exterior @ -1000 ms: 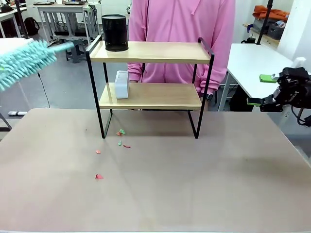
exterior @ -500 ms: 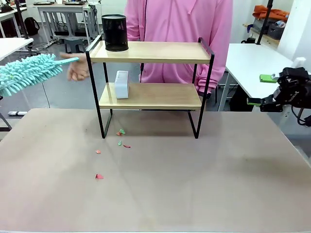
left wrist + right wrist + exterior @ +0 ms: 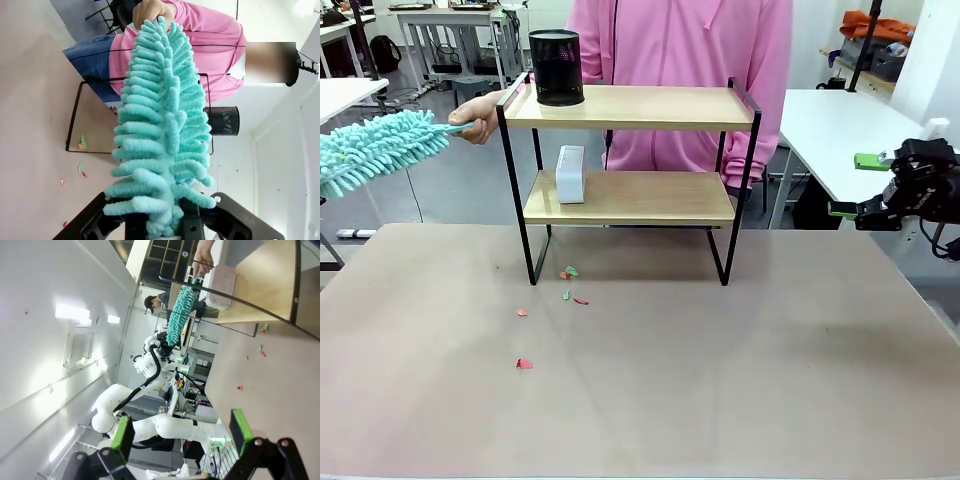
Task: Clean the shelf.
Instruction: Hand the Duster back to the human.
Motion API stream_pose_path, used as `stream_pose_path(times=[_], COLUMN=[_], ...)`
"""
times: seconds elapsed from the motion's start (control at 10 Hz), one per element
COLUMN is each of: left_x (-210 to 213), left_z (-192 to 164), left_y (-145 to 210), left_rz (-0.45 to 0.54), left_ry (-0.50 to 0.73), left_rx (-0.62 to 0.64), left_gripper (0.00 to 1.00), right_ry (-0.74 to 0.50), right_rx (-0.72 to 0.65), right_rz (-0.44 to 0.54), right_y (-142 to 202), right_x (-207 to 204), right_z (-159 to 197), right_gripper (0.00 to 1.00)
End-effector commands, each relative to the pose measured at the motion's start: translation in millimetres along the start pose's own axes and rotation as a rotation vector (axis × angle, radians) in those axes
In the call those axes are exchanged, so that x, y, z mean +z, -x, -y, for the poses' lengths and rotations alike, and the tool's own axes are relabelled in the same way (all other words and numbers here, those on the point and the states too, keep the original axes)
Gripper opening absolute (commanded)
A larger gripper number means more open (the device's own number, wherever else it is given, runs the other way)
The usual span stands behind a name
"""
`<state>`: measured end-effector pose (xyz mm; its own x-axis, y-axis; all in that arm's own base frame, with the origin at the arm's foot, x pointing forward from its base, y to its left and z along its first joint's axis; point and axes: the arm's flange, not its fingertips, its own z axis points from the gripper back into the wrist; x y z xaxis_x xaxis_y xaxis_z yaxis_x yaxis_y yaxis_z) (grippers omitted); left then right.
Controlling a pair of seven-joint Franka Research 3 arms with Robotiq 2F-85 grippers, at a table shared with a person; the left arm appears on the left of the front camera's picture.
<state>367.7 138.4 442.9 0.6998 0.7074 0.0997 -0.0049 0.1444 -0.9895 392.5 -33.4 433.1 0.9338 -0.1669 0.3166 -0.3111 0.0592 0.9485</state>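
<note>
Left of the shelf (image 3: pixel 630 180), the left tool (image 3: pixel 162 227) clamps the duster (image 3: pixel 160 130), its fingertips buried; a hand (image 3: pixel 480 120) grips the handle; right tool (image 3: pixel 180 432) gapes empty.

Front view: fixed, low over tabletop (image 3: pixel 720 400), facing shelf (image 3: pixel 630 150) and person opposite. Left wrist view: rolled sideways, close along duster (image 3: pixel 160 140). Right wrist view: rolled, distant. All three share shelf, duster, scraps (image 3: pixel 570 290).

A cup (image 3: pixel 556 67) stood on the shelf (image 3: pixel 630 108)'s top board; a box (image 3: pixel 570 174) sat below; scraps (image 3: pixel 568 285) lay before the shelf's left leg.
</note>
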Motion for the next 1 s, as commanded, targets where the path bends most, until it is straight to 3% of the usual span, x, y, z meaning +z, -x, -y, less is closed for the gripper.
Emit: stream_pose_path(times=[0.0, 0.1, 0.2, 0.3, 0.9], left_x=[0.2, -3.5, -5.6, -5.9, 9.7], left_z=[0.0, 0.8, 4.1, 7.1, 23.3], left_y=[-0.1, 1.7, 2.0, 1.7, 22.6], left_rz=[0.000, 0.000, 0.014, 0.009, -0.033], left_ry=[0.000, 0.009, 0.015, 0.024, 0.146], left_rx=[0.000, 0.026, 0.021, 0.019, 0.033], left_gripper=[0.16, 0.72, 0.72, 1.00, 1.00], right_ry=[-0.001, -0.001, -0.001, -0.001, -0.001], right_rx=[-0.005, -0.005, -0.005, -0.005, -0.005], right_rz=[-0.018, -0.018, -0.018, -0.018, -0.018], right_y=[-1.5, -1.5, -1.5, -1.5, -1.5], right_x=[3.4, 3.4, 3.4, 3.4, 3.4], right_z=[-3.8, -3.8, -3.8, -3.8, -3.8], right_gripper=[1.00, 1.00, 1.00, 1.00, 1.00])
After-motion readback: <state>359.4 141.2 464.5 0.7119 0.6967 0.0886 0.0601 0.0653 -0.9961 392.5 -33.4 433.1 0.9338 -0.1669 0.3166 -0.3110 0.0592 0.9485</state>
